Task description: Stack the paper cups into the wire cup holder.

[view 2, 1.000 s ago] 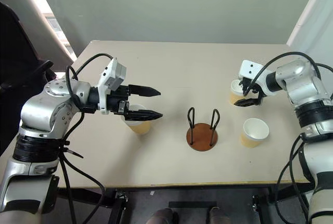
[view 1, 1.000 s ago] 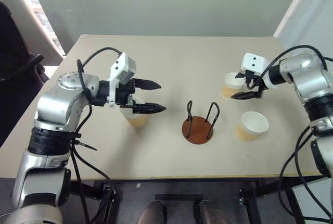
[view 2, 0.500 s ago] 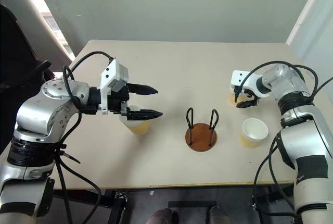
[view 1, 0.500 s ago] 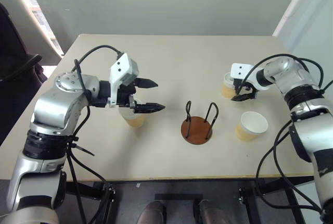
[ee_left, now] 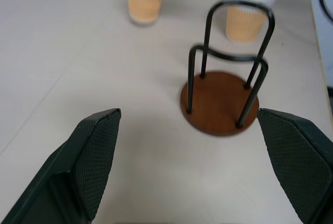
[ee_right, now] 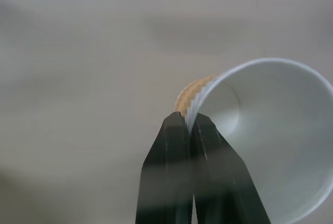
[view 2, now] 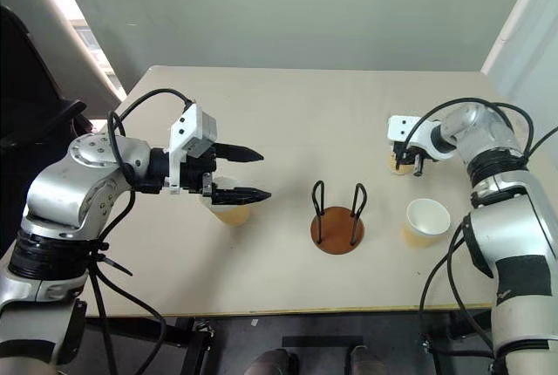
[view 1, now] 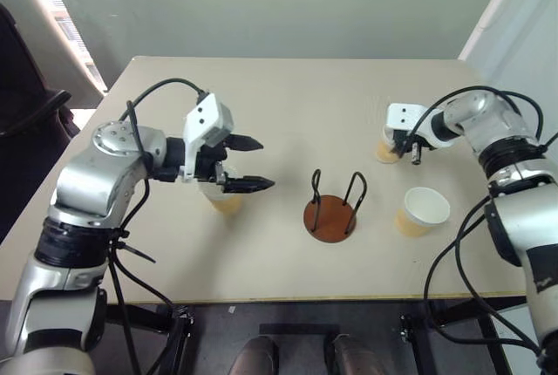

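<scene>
Right now 3 paper cups stand on the table (view 1: 288, 96), and none is in the wire cup holder (view 1: 331, 209) yet. The holder sits near the middle, toward the front edge, with nothing inside its black loops.

The far cup (ee_right: 260, 130) on the robot's right is the one being picked up. The right gripper (ee_right: 191, 125) has its 2 fingers pinched tight on that cup's wall, 1 finger inside the rim and 1 outside. The near cup (view 1: 421, 210) stands well apart from it, just right of the holder. The third cup (view 1: 225, 201) sits on the robot's left, under the left gripper (view 1: 250, 164), whose jaws stand wide with nothing between them.

To do this step well, the right arm should lift the cup straight up so the thin wall does not bend or slip. It should then carry the cup over the holder, keep it upright, and lower it between the loops without bumping the wires.

The table is pale and plain. Behind it is a grey-green wall, with a bright window on the left.
</scene>
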